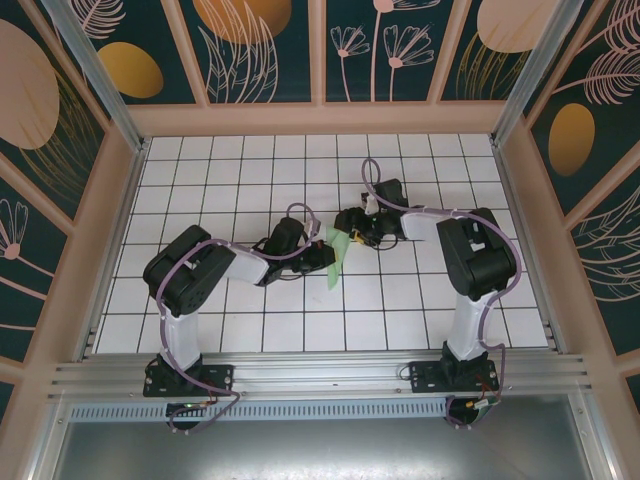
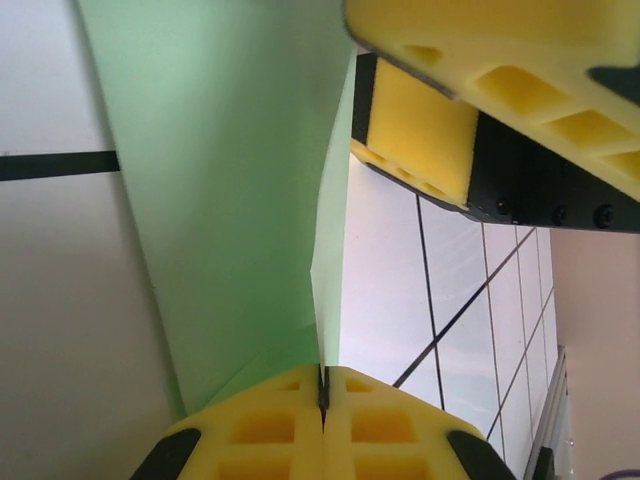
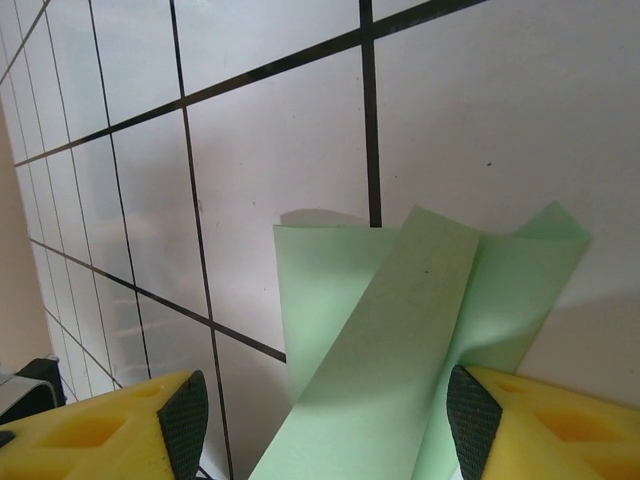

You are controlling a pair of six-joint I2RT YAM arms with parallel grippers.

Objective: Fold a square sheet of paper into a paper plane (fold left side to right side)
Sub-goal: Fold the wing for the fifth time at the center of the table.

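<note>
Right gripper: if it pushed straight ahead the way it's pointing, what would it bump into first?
Probably the green paper, rising between the open fingers of the right gripper; the tiled table lies beyond, though depth is unclear.

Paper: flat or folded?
Folded. Right wrist view shows the paper with overlapping flaps and creases; the left end effector is shut on one folded edge.

White grid-tiled floor (image 1: pixel 250 330) w/ floral teal walls (image 1: pixel 260 50)
</note>
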